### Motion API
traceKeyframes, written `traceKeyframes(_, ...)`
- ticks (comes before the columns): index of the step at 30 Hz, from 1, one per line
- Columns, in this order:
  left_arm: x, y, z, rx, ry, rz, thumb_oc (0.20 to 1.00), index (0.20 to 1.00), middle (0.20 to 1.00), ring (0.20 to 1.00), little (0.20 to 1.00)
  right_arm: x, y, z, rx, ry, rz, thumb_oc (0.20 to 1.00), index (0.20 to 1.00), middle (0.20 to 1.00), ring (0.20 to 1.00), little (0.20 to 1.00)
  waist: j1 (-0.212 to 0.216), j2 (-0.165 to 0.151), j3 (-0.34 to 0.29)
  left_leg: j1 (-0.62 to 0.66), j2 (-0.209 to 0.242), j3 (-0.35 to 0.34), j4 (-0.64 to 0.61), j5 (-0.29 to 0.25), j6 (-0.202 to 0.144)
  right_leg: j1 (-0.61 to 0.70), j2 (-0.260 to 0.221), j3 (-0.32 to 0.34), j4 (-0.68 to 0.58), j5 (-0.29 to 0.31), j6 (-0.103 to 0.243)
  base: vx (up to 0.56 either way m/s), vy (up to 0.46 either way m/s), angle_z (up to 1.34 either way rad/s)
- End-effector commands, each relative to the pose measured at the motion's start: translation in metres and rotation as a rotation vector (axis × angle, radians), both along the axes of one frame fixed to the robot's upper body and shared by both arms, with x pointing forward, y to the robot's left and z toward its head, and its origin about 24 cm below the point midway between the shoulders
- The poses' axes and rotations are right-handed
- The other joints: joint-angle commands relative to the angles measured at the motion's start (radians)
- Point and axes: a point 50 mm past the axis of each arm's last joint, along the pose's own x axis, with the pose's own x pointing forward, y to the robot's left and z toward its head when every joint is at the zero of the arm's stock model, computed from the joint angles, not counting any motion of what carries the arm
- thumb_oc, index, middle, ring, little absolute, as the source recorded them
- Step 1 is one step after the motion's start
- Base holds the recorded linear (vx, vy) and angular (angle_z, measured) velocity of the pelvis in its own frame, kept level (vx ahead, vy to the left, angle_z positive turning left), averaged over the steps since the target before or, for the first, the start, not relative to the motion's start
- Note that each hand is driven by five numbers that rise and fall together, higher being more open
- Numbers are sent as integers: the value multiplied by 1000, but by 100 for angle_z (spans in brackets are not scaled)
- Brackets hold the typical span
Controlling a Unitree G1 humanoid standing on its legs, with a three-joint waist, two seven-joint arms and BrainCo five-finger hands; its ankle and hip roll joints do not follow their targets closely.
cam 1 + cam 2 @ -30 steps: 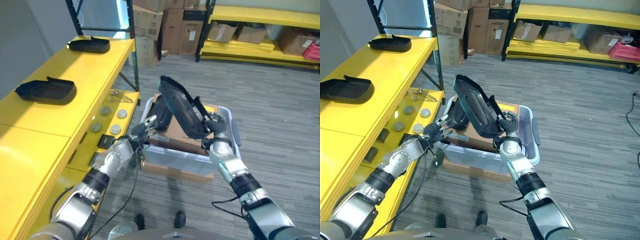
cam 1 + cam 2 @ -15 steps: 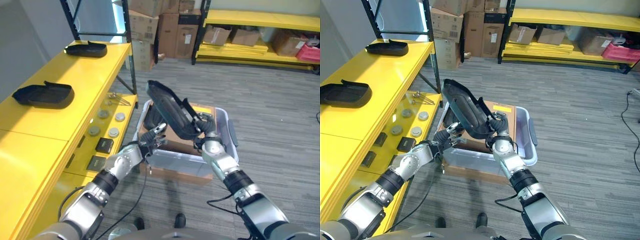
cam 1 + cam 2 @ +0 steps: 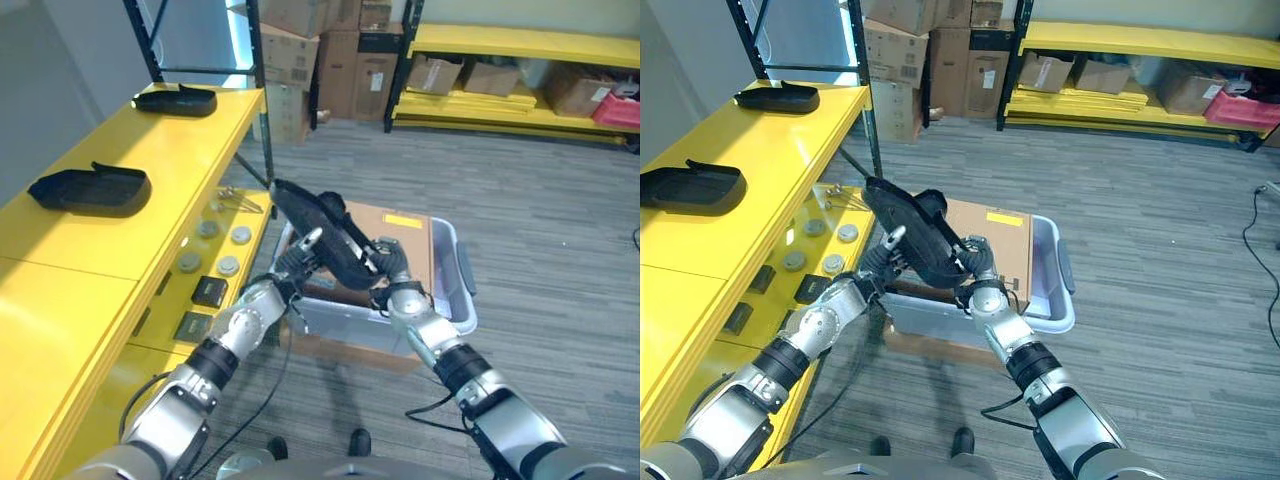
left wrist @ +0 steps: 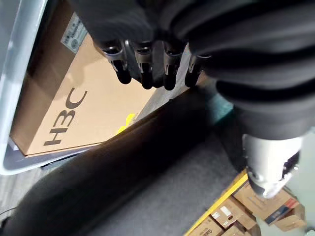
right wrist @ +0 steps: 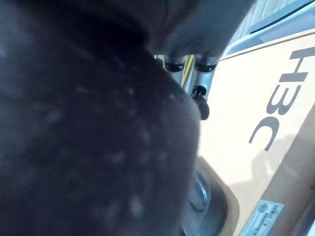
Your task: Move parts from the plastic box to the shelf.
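Observation:
A long black moulded part (image 3: pixel 318 228) is lifted above the left end of the clear plastic box (image 3: pixel 452 318). My right hand (image 3: pixel 386 268) is shut on its lower right edge, and in the right wrist view the part (image 5: pixel 88 128) looms close with fingertips (image 5: pixel 189 64) past it. My left hand (image 3: pixel 293 268) reaches up from the left, its fingers fairly straight against the part's underside (image 4: pixel 147 182). A flat cardboard box (image 3: pixel 400 232) lies inside the plastic box. The yellow shelf (image 3: pixel 150 215) stands to the left.
Two similar black parts (image 3: pixel 90 186) (image 3: pixel 176 98) lie on the shelf top. The lower shelf level holds round metal discs (image 3: pixel 228 265) and small black blocks (image 3: pixel 208 290). Cardboard boxes (image 3: pixel 290 60) and a second yellow rack (image 3: pixel 520 45) stand at the back.
The right hand has swung the black part down and left, towards the shelf. The left hand has stayed at about the same height and now touches the part's underside.

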Motion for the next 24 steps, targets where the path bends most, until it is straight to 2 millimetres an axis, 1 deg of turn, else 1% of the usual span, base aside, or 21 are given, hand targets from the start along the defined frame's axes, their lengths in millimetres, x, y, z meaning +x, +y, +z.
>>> traceKeyframes(1,19,-15,36,-94,-138,6,1000,1000,1000,1000,1000,19,13,33,-19,-137,42,200,200,200,200,200,36,19,-78,-6,43,-68,-13,-68,-49,76,-33,-15,-4,-140,100,-4,5,4)
traceKeyframes(5,20,-7,38,-68,-166,10,1000,1000,1000,1000,1000,18,10,31,-24,-134,36,200,200,200,200,200,43,20,-76,-5,42,-75,-17,-66,-49,77,-34,-22,-4,-141,100,-6,1,2)
traceKeyframes(9,18,-8,35,14,-183,-56,1000,1000,1000,1000,1000,17,7,31,-21,-140,32,200,200,200,200,200,47,22,-73,-6,40,-81,-18,-65,-48,78,-34,-26,-4,-142,99,-8,-2,3)
traceKeyframes(15,10,-21,25,183,-194,-144,1000,1000,1000,1000,1000,17,8,30,-15,-143,38,200,200,200,200,200,44,22,-73,-1,38,-84,-23,-65,-44,80,-32,-25,-4,-141,101,0,0,0)
traceKeyframes(17,7,-28,17,221,-164,-187,1000,1000,1000,1000,1000,18,10,31,-14,-142,47,200,200,200,200,200,40,21,-73,0,39,-82,-23,-66,-43,80,-32,-23,-4,-141,101,0,0,0)
traceKeyframes(24,-4,-45,4,209,-104,-245,1000,1000,1000,1000,1000,18,19,28,-4,-130,69,200,200,200,200,200,33,20,-73,2,39,-74,-22,-68,-42,79,-33,-18,-4,-140,103,0,0,0)
